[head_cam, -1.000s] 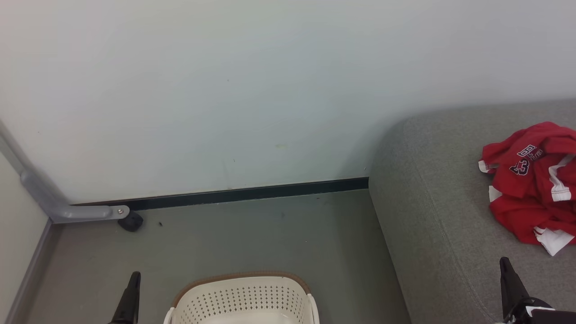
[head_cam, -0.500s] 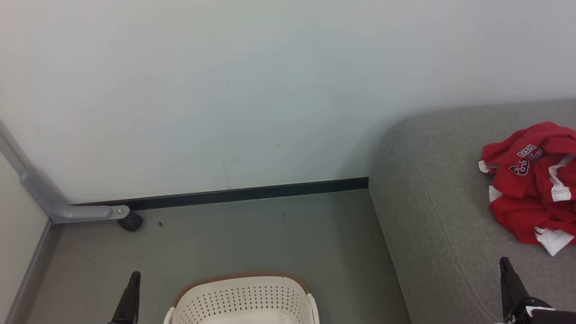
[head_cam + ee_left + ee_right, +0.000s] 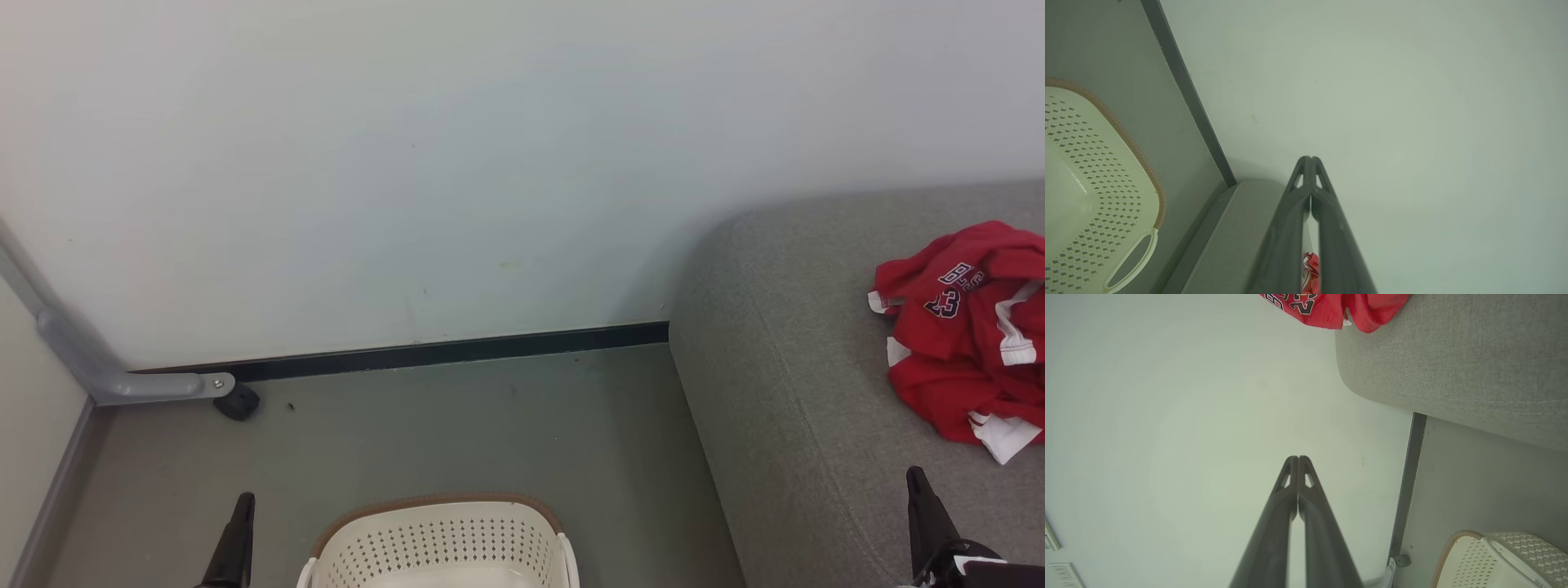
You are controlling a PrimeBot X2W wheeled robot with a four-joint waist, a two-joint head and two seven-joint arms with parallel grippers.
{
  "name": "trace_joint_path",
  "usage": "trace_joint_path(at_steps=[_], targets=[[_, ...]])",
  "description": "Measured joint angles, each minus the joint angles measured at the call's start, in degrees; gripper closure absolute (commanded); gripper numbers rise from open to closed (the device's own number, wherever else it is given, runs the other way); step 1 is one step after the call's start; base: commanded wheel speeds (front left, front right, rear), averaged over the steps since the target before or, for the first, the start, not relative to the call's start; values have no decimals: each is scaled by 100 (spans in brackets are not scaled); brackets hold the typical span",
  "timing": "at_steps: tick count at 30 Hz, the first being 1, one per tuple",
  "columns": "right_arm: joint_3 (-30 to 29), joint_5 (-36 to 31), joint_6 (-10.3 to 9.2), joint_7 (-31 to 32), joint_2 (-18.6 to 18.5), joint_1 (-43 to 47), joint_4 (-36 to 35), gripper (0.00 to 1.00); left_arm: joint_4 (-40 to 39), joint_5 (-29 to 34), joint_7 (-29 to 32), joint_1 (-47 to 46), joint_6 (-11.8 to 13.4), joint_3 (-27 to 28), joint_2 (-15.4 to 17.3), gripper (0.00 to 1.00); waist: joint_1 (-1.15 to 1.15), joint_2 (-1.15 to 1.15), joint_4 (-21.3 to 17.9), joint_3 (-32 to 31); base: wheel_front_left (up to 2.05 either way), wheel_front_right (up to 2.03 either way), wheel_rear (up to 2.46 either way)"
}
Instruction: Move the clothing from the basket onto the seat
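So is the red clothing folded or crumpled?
Crumpled: the red clothing lies bunched in uneven folds on the grey seat cushion.

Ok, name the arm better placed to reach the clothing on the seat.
Right: the right gripper hangs over the seat near the clothing; the left gripper is beyond the basket.

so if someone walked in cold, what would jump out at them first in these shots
The red clothing heaped on the grey seat, at the right of the head view, is the loudest thing. Next comes the cream basket with its brown rim on the floor at bottom centre, flanked by the left gripper and right gripper, both shut.
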Motion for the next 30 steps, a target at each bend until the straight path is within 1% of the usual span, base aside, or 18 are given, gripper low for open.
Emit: trace_joint_path(at_steps=[30], targets=[[1, 0, 0, 0, 0, 0, -3, 100, -8, 0, 0, 0, 0, 0, 0, 100, 0, 0, 0, 0, 0, 0, 0]])
